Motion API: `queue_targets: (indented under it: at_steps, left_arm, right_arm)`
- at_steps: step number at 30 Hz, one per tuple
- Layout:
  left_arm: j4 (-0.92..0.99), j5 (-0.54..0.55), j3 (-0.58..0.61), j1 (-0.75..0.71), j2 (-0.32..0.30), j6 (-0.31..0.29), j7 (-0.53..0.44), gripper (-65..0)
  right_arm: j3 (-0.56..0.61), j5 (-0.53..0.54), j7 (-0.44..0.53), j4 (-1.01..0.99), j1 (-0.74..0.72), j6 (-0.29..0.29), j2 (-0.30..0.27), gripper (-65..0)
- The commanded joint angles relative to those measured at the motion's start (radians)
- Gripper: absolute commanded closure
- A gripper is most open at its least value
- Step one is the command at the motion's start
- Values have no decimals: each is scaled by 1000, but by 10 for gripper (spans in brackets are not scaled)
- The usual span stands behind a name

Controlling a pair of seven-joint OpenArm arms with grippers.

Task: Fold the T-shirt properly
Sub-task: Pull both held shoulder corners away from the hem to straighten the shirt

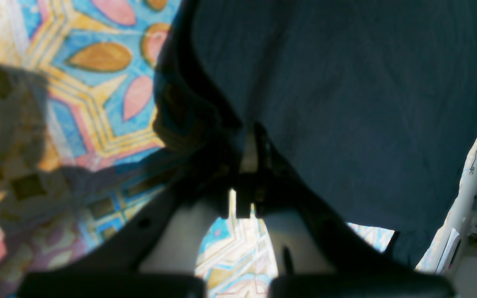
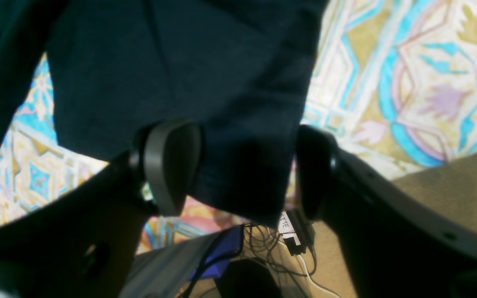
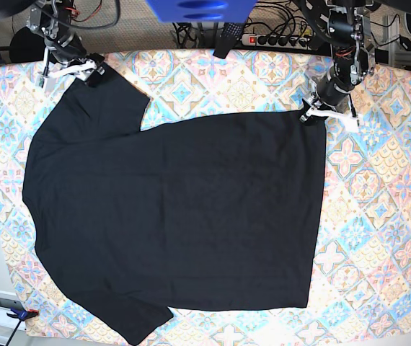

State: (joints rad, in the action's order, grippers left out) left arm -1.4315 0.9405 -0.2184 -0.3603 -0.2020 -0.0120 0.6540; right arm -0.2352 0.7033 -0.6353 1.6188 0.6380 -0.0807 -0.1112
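- I'm seeing the T-shirt [image 3: 177, 216] showing plain black, no print.
- Tablecloth [image 3: 378, 216] is showing blue, yellow, pink, white tile pattern.
- My finger pads [image 2: 172, 165] are looking dark grey.

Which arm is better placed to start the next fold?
Probably left: the left gripper is shut on the T-shirt at its hem corner. The right gripper is open around the sleeve.

T-shirt [image 3: 177, 216]: matt black cloth, finely ribbed.
Counter [image 3: 378, 238]: smooth printed covering.
My right end effector [image 2: 242, 169]: matt dark plastic pads.
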Motion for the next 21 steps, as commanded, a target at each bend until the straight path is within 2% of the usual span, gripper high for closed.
queue_targets:
  at_steps: [1, 4, 9, 12, 15, 17, 21]
  left_arm:
    - [-7, -15, -2, -10, -7, 13, 26, 0]
    - [-7, -15, -2, -12, -7, 13, 26, 0]
    - [-7, -15, -2, -13, -7, 13, 26, 0]
    - [-7, -15, -2, -18, -7, 13, 26, 0]
    - [-10, -13, 3, -33, -30, 13, 26, 0]
    - [-10, -13, 3, -47, -44, 13, 26, 0]
    - [-18, -13, 3, -82, -83, 13, 26, 0]
  right_arm:
    - [27, 28, -97, -7, 10, -24, 15, -387]
    - [27, 28, -97, -7, 12, -24, 15, -343]
    - [20, 31, -97, -7, 12, -31, 17, -174]
    - [17, 32, -97, -10, 13, -97, 17, -108]
    - [-16, 32, -97, -13, 32, -169, 17, -7]
    - [-54, 32, -97, -7, 50, -209, 18, 0]
    - [-137, 32, -97, -5, 90, -221, 18, 0]
